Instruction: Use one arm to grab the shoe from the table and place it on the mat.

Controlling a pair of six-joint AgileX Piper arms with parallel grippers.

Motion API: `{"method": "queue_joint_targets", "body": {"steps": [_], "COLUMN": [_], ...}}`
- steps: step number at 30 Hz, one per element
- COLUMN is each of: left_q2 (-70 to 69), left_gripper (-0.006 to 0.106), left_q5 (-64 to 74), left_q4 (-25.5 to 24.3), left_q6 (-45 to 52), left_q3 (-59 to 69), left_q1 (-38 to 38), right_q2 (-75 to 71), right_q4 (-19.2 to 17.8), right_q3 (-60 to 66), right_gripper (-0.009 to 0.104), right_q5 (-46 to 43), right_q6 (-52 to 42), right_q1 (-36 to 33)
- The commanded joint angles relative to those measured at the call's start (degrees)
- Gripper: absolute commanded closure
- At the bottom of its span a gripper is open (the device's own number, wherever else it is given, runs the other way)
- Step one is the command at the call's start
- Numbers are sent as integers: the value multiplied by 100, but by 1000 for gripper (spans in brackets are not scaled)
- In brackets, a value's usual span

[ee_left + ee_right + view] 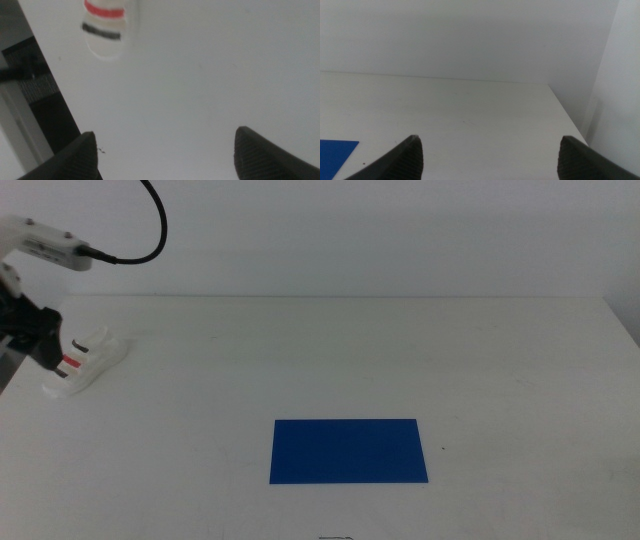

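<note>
The white shoe [90, 360] with black and red straps lies on the table [420, 350] at the far left. The left arm comes in from the left, and its gripper [40, 340] hovers at the shoe's left end. In the left wrist view the jaws are wide apart and this gripper [165, 145] is empty, with the blurred shoe [105, 25] ahead of it, not between the jaws. The blue mat [348, 450] lies flat at the front centre, far from the shoe. The right gripper [487, 150] is open and empty, out of the middle view.
A black cable [150, 230] loops off the left arm's white segment [45, 242]. The table's left edge [55, 85] runs close by the shoe. A corner of the mat [335, 155] shows in the right wrist view.
</note>
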State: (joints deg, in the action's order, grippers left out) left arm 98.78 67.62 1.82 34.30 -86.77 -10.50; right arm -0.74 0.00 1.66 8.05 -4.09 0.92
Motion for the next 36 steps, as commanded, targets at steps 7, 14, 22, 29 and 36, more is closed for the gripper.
{"method": "queue_joint_targets", "body": {"steps": [7,14,22,29,36], "left_q2": [1318,2459,3194,3427,3448], "left_gripper": [7,7,7,8,43], "left_q5": [221,565,591,492,265], "left_q4": [471,812,894,861,671], "left_q6": [550,827,891,938,986], "left_q3": [-1742,-3129,-3663,-3651,-3651], "left_q1": [-233,-277,-277,-277,-277], "right_q2": [-111,-111,-111,-111,-111], "right_q4": [-51,-51,-51,-51,-51], "right_q3": [-106,-106,-106,-106,-106], "right_gripper": [1,1,1,1,1], "right_q5": [-433,-433,-433,-433,-433], "right_q6": [-30,-30,-30,-30,-30], "right_q1": [-9,-9,-9,-9,-9]}}
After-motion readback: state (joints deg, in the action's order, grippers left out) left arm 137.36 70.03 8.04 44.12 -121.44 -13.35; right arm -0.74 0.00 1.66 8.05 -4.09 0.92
